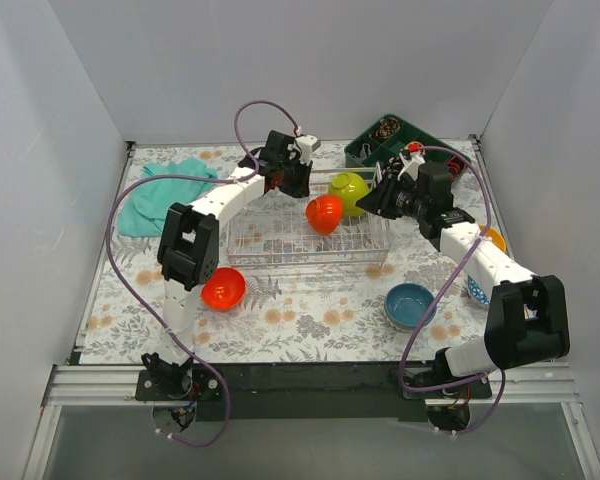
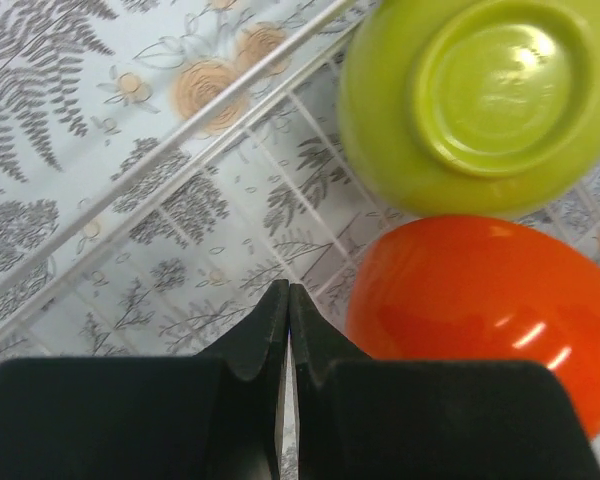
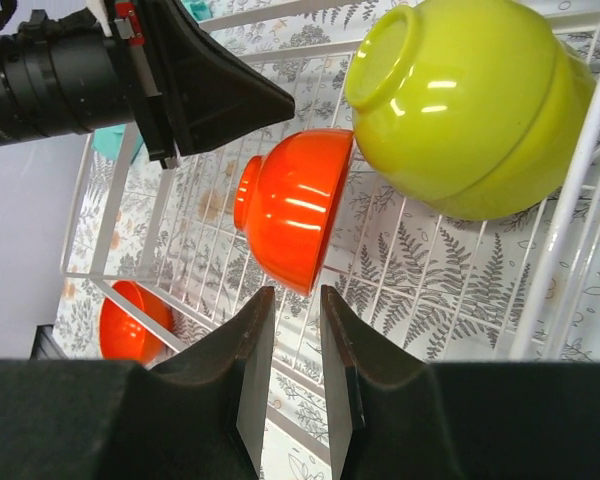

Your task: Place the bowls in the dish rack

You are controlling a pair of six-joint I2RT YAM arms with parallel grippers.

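The silver wire dish rack (image 1: 280, 248) stands mid-table. In it a lime green bowl (image 1: 348, 190) and an orange bowl (image 1: 324, 213) lie tipped on their sides, next to each other. A second orange bowl (image 1: 223, 288) and a blue bowl (image 1: 410, 305) sit on the table in front of the rack. My left gripper (image 1: 285, 182) hovers over the rack's far left side, shut and empty (image 2: 288, 290), just left of the orange bowl (image 2: 480, 300) and the green bowl (image 2: 480, 100). My right gripper (image 1: 375, 200) is at the rack's right end, its jaws slightly apart and empty (image 3: 298, 292), just short of the green bowl.
A dark green compartment tray (image 1: 400, 142) stands at the back right. A teal cloth (image 1: 165, 195) lies at the back left. Another bowl (image 1: 493, 239) is partly hidden behind my right arm near the right wall. White walls enclose the table.
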